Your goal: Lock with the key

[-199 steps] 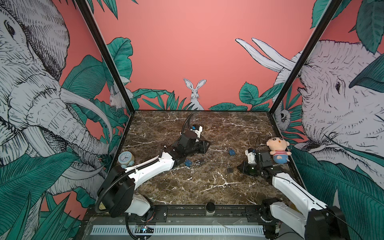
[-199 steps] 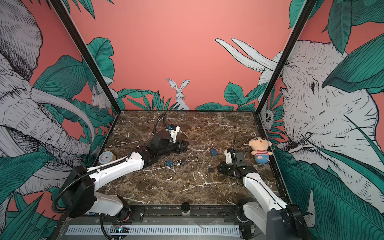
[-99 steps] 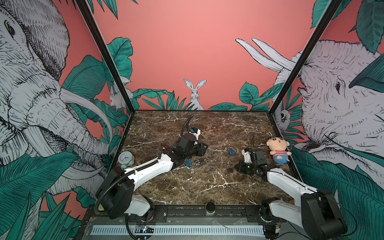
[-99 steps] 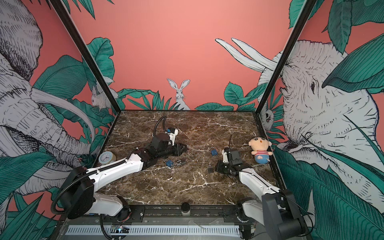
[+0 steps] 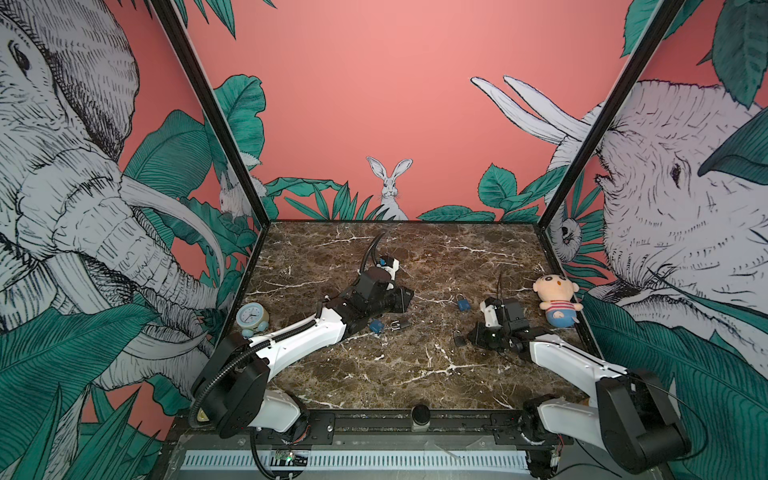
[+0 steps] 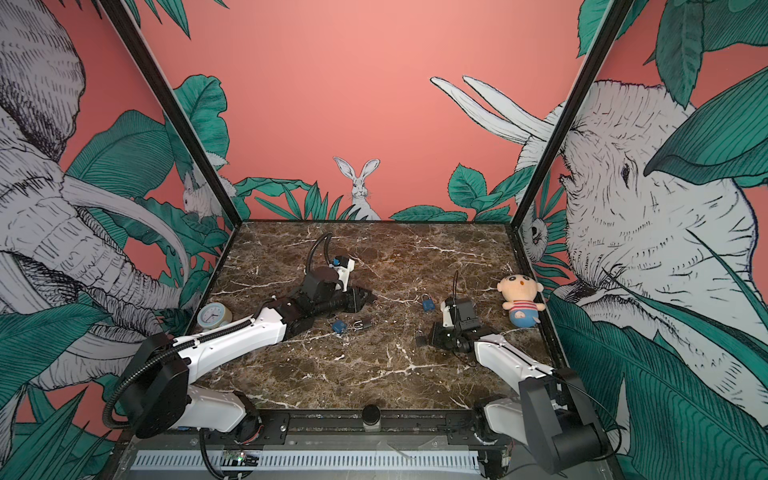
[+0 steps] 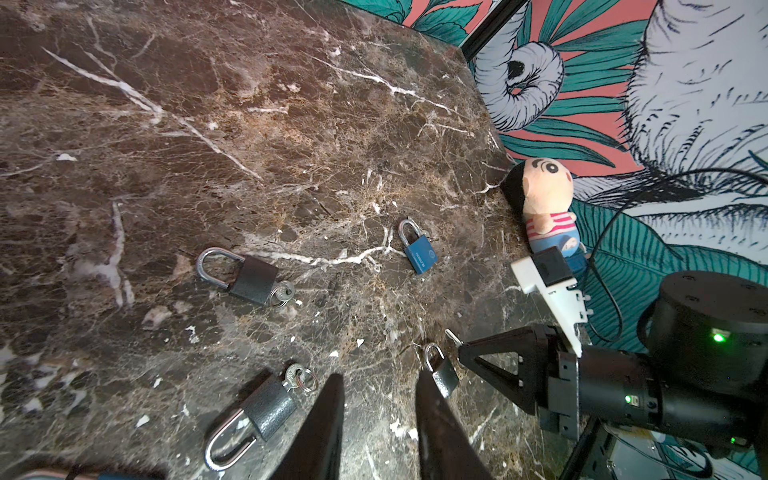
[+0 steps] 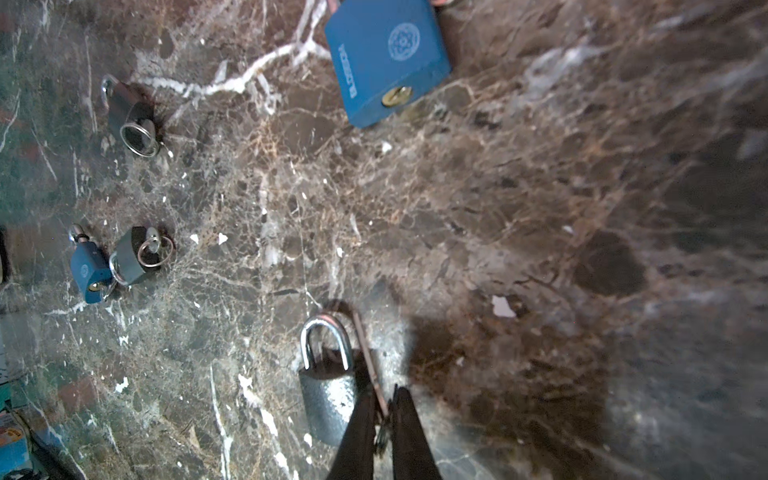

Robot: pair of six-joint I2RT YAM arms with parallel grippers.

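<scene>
The right gripper (image 8: 384,392) has its jaws almost together, and a thin key (image 8: 369,357) is pinched between them, with its blade sticking out forward past the fingertips. In the left wrist view the tip of this key shows just ahead of the same jaws. The small grey padlock (image 8: 328,395) lies flat on the marble table (image 8: 540,208) just beside these jaws. Its body is next to one finger and its shackle lies along the key blade; whether key and lock touch, I cannot tell. Ahead of the right jaws, well apart from them, lies a blue padlock (image 8: 386,58). The left gripper (image 7: 379,376) holds its jaws partly apart and grips nothing, with only marble between them. The small grey padlock lies just outside one of its fingers (image 7: 432,407), between that finger and the right gripper. Close beside its other finger lies a larger grey padlock (image 7: 270,405) with a key ring, and a second grey padlock (image 7: 253,278) lies farther ahead.
</scene>
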